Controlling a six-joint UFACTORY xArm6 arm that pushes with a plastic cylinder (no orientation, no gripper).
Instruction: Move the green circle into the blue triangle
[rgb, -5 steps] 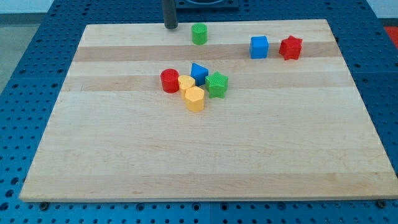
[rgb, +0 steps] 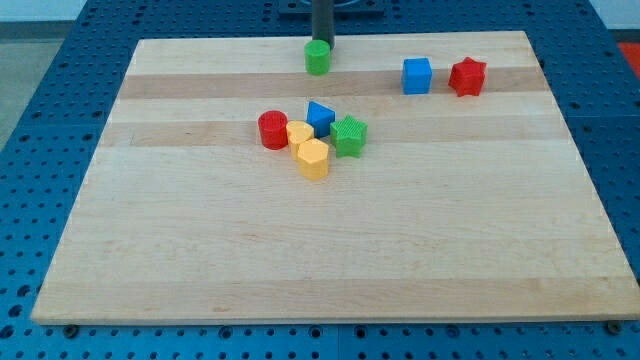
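Observation:
The green circle (rgb: 317, 58) is a small green cylinder near the top edge of the wooden board (rgb: 200, 250), just left of centre. My tip (rgb: 324, 44) stands right behind it, at its upper right side, touching or almost touching it. The blue triangle (rgb: 320, 117) lies lower down in a cluster near the board's middle, about a block's length and a half below the green circle.
The cluster also holds a red cylinder (rgb: 272, 130), a yellow block (rgb: 299, 134), a yellow hexagon (rgb: 313, 158) and a green star (rgb: 349, 135). A blue cube (rgb: 417, 75) and a red star (rgb: 467, 76) sit at the upper right.
My tip has moved right along the top edge, from left of the green circle to right behind it. The green circle has shifted slightly down and left.

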